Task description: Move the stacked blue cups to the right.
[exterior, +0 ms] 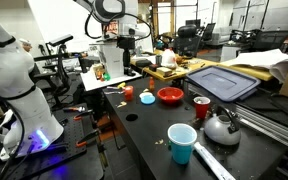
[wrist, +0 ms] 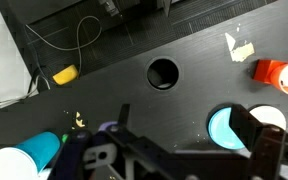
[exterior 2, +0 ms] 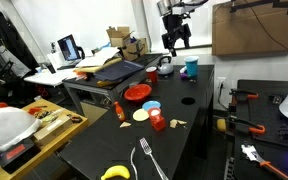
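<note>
The arm hangs high over the black table (exterior 2: 94, 150), gripper (exterior 2: 176, 44) pointing down. Its jaws stand released and empty, well clear of the stacked blue cups (exterior 2: 191, 67).

In an exterior view, stacked light-blue plastic tumblers (exterior: 181, 143) stand on the black bench (exterior: 136, 128) near its front edge. Silver metal kettle (exterior: 221, 127) sits just beside them, to picture right and slightly behind. Red cup (exterior: 201, 107) stands behind the kettle; red round bowl (exterior: 170, 96) lies farther back, to its left. In an exterior view, the end effector (exterior 2: 176, 42) hangs above tumblers and kettle, touching neither.
</note>
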You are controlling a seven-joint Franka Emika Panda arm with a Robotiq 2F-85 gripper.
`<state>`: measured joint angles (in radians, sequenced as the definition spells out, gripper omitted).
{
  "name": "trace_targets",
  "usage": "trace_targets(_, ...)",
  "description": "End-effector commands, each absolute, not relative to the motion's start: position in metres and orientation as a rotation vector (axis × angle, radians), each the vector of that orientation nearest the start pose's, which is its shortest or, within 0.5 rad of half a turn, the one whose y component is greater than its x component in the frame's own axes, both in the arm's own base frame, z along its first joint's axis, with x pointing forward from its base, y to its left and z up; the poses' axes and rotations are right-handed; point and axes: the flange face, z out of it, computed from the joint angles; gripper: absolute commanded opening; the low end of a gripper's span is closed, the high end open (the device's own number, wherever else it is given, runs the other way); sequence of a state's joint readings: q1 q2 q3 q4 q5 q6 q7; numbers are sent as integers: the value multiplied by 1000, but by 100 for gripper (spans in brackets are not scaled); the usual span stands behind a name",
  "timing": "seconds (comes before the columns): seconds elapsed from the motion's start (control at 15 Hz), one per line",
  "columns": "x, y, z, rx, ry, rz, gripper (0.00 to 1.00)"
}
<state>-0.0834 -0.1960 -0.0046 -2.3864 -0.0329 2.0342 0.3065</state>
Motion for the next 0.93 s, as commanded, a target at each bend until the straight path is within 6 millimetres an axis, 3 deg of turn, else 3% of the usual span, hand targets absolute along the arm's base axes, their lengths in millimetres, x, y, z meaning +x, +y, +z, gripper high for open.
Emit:
trace_targets(0.0, 458, -34, 392, -3122, 597, 324, 100)
trace_targets(0.47, 463, -34, 401, -3099, 570, 416, 100)
trace_targets(0.87, 453, -39, 446, -3110, 566, 424, 100)
